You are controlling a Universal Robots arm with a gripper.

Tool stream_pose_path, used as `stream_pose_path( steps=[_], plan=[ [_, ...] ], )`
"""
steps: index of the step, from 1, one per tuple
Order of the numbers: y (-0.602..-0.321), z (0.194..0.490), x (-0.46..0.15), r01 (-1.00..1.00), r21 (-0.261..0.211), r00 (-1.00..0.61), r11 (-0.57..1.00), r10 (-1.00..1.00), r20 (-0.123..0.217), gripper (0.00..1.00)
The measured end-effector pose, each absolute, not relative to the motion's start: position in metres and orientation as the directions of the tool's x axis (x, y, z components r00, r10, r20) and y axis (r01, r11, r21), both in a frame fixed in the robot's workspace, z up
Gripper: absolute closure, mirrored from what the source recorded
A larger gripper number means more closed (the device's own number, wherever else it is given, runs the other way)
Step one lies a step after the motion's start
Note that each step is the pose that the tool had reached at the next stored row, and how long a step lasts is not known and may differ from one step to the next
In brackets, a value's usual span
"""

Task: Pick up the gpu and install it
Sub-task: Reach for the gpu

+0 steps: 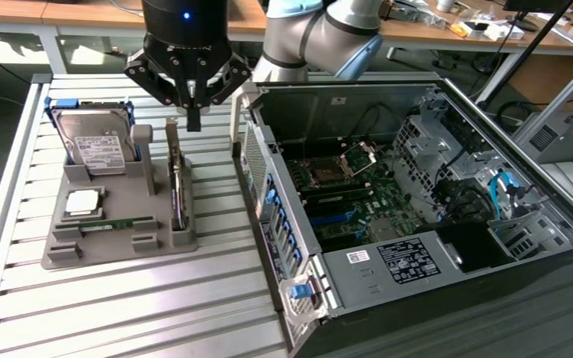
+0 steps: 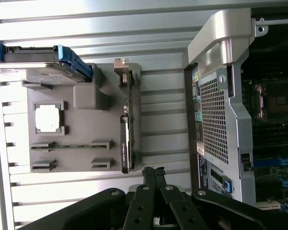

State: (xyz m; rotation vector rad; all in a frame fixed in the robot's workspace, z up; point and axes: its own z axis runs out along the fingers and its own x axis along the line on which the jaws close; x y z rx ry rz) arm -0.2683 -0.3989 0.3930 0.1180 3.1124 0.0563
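Exterior view: showing black two-finger gripper [image 1: 194,118] pinched fully shut, gripping nothing, hovering at 10 o'clock of open black computer case [image 1: 266,179] with motherboard exposed. Showing also thin brownish gpu card [image 1: 175,183], standing on edge in grey plastic holder [image 1: 107,250], at 6 o'clock of fingertips, apart. Wrist view: looking down on card's dark edge and silver end bracket [image 2: 120,64].

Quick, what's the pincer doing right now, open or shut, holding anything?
Pincer: closed, holding nothing; it hovers near the gpu, which stands in the gray tray.
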Motion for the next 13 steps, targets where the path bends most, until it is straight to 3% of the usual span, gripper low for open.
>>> stream_pose_path(
  steps=[13],
  plan=[
    [-0.399,0.393,-0.284,0.075,0.037,-0.997,0.996,0.076,-0.025,0.89]
  ],
)
